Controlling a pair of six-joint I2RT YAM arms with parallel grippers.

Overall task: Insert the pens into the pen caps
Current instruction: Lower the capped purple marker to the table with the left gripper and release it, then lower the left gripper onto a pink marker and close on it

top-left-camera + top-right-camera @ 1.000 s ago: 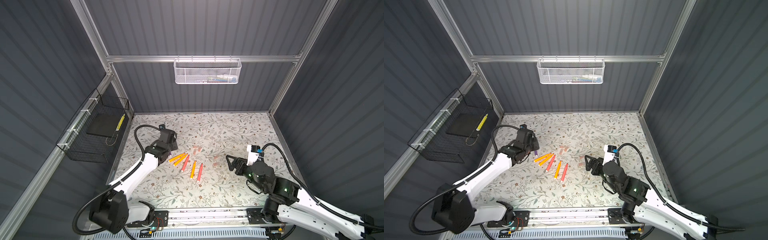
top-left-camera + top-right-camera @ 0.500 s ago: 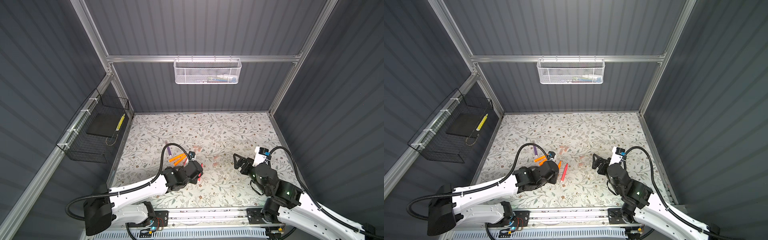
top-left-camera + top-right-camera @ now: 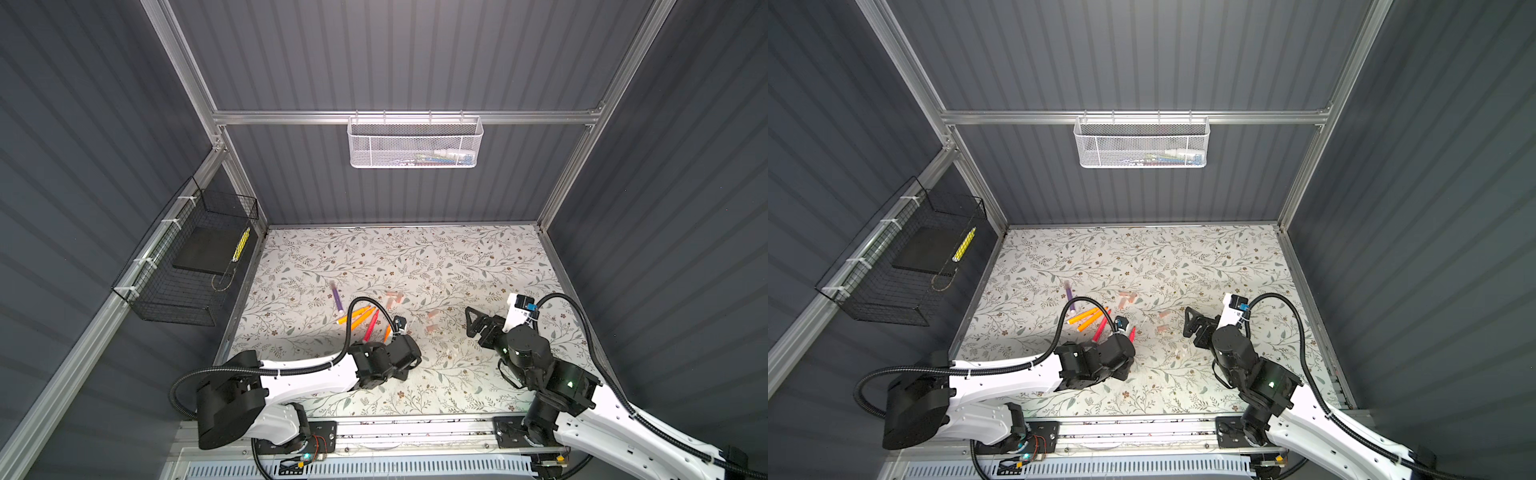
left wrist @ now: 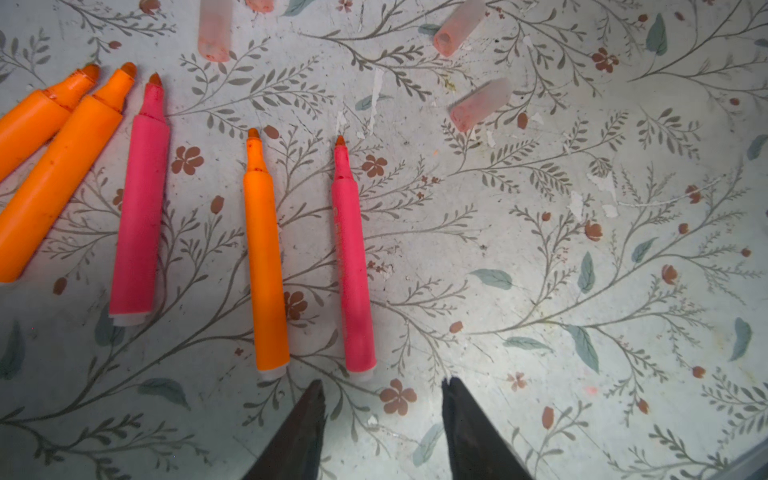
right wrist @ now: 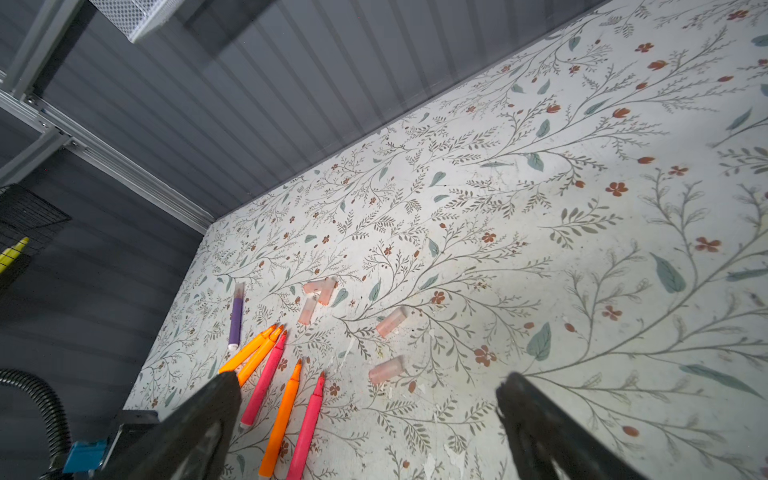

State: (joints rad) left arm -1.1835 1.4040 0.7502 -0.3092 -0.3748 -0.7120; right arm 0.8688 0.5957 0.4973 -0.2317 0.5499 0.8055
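Five uncapped pens lie in a loose row: two orange [image 4: 50, 137], a pink one [image 4: 141, 208], another orange [image 4: 264, 257] and a second pink [image 4: 353, 266]. A purple pen [image 5: 235, 316] lies apart on their far left side, with a pale cap on its far end. Loose pale pink pen caps [image 5: 386, 369] [image 5: 390, 322] [image 5: 318, 293] are scattered beyond and right of the pens. My left gripper [image 4: 384, 388] hovers open and empty just short of the blunt end of the nearer pink pen. My right gripper [image 5: 369, 384] stands wide open above the table, near the caps in both top views [image 3: 473, 322] [image 3: 1192, 322].
The floral table [image 3: 415, 257] is walled by grey panels. A black wire basket [image 3: 199, 266] hangs on the left wall and a white mesh basket [image 3: 415, 143] on the back wall. The left arm's cable [image 3: 357, 307] arches over the pens.
My left arm has swung from the far left to the near middle, leaving the purple pen on the table. The right gripper has opened wider and drawn back a little to the right.
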